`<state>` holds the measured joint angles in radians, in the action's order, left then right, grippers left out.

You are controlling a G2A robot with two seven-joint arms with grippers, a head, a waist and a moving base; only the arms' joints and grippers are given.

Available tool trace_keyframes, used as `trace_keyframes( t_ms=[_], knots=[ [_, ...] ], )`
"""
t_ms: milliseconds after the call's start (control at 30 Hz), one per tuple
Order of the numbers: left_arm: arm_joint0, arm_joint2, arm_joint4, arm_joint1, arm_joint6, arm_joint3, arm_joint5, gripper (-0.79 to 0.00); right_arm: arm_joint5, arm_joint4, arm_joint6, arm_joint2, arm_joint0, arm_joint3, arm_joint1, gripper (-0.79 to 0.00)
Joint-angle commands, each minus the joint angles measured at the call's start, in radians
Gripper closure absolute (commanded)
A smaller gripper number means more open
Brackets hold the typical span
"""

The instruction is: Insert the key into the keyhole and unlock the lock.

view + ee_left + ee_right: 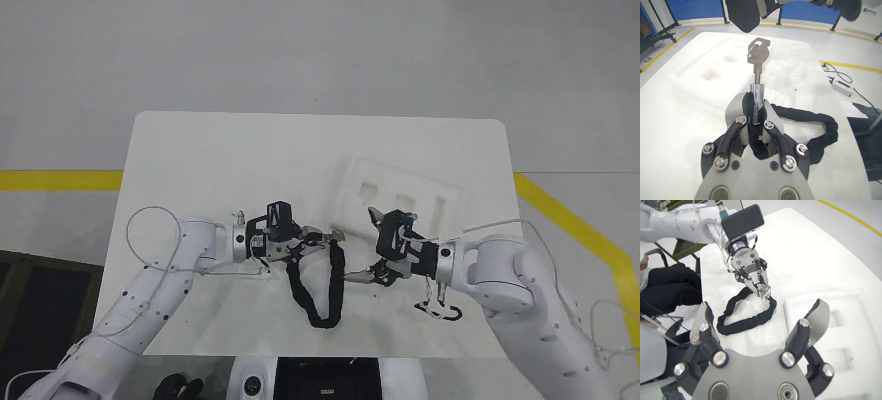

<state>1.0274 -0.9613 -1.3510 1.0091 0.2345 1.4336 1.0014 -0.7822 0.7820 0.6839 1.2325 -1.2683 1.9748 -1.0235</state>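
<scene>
The lock's black-sleeved cable (318, 305) loops on the table (200, 160) closest to the robot. Just beyond it, the left gripper (755, 102) is pinched around the chrome lock cylinder (757, 94), with the key (758, 55) already pushed into its end. The right gripper (762, 308) faces it, spread wide, holding nothing and apart from the key. Insertion looks done; the unlocking turn seems left to do. A foam tray (400, 185) lies farthest.

The top view looks down on the table (200, 150); both wrist views face each other closely across the lock (757, 93).
</scene>
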Motion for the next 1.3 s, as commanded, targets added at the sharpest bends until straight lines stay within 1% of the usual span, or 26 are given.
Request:
trace_keyframes(
  t_ms=[0,67,167,333,400,467,567,600,733,767,800,833,900,933,967,1000,1033,1200,1267],
  knots=[
    [-0.009,0.012,0.041,0.004,-0.012,-0.013,0.011,0.000,-0.061,0.043,-0.031,-0.002,0.009,-0.013,0.001,-0.785],
    [-0.020,0.029,0.070,0.007,-0.033,-0.021,0.011,0.000,-0.091,0.074,-0.056,-0.001,0.016,-0.023,0.002,-0.785],
    [-0.039,0.058,0.129,0.008,-0.055,-0.034,0.011,0.000,-0.091,0.074,-0.056,-0.001,0.016,-0.023,0.002,-0.785],
    [-0.067,0.081,0.190,0.006,-0.091,-0.052,0.011,0.000,-0.091,0.074,-0.056,-0.001,0.016,-0.023,0.002,-0.785],
    [-0.073,0.091,0.216,0.005,-0.105,-0.056,0.011,0.000,-0.086,0.069,-0.092,0.001,0.012,-0.017,0.001,-0.785],
    [-0.081,0.104,0.240,0.003,-0.127,-0.059,0.011,0.000,-0.124,0.110,-0.109,0.007,0.025,-0.019,0.004,-0.785],
    [-0.096,0.126,0.286,-0.003,-0.160,-0.063,0.011,0.000,-0.215,0.175,-0.178,0.017,0.055,-0.035,0.006,-0.785],
    [-0.102,0.131,0.301,-0.005,-0.171,-0.064,0.011,0.000,-0.230,0.204,-0.197,0.017,0.065,-0.038,0.006,-0.785],
    [-0.121,0.155,0.359,-0.015,-0.207,-0.063,0.011,0.000,-0.230,0.356,-0.272,-0.036,0.109,-0.033,0.019,-0.785],
    [-0.126,0.161,0.371,-0.018,-0.214,-0.061,0.011,0.000,-0.230,0.389,-0.299,-0.048,0.122,-0.038,0.023,-0.622],
    [-0.130,0.167,0.381,-0.021,-0.222,-0.059,0.011,0.000,-0.230,0.424,-0.323,-0.062,0.135,-0.043,0.027,-0.533],
    [-0.134,0.176,0.391,-0.023,-0.229,-0.055,0.011,0.000,-0.230,0.456,-0.347,-0.075,0.148,-0.052,0.032,-0.533],
    [-0.143,0.191,0.411,-0.028,-0.241,-0.050,0.011,0.000,-0.230,0.508,-0.396,-0.100,0.176,-0.070,0.042,-0.579],
    [-0.147,0.199,0.419,-0.030,-0.245,-0.047,0.011,0.000,-0.230,0.533,-0.418,-0.110,0.190,-0.078,0.047,-0.545],
    [-0.151,0.206,0.426,-0.032,-0.249,-0.046,0.011,0.000,-0.230,0.553,-0.441,-0.116,0.203,-0.088,0.052,-0.486],
    [-0.154,0.213,0.433,-0.034,-0.252,-0.046,0.011,0.000,-0.230,0.574,-0.461,-0.123,0.214,-0.096,0.057,-0.459],
    [-0.158,0.219,0.440,-0.036,-0.252,-0.047,0.011,0.000,-0.230,0.593,-0.479,-0.130,0.223,-0.103,0.062,-0.391],
    [-0.173,0.241,0.460,-0.045,-0.250,-0.055,0.011,0.000,-0.230,0.673,-0.534,-0.169,0.259,-0.119,0.091,-0.326],
    [-0.178,0.248,0.466,-0.049,-0.248,-0.056,0.011,0.000,-0.230,0.690,-0.552,-0.184,0.272,-0.122,0.103,-0.336]
  ],
)
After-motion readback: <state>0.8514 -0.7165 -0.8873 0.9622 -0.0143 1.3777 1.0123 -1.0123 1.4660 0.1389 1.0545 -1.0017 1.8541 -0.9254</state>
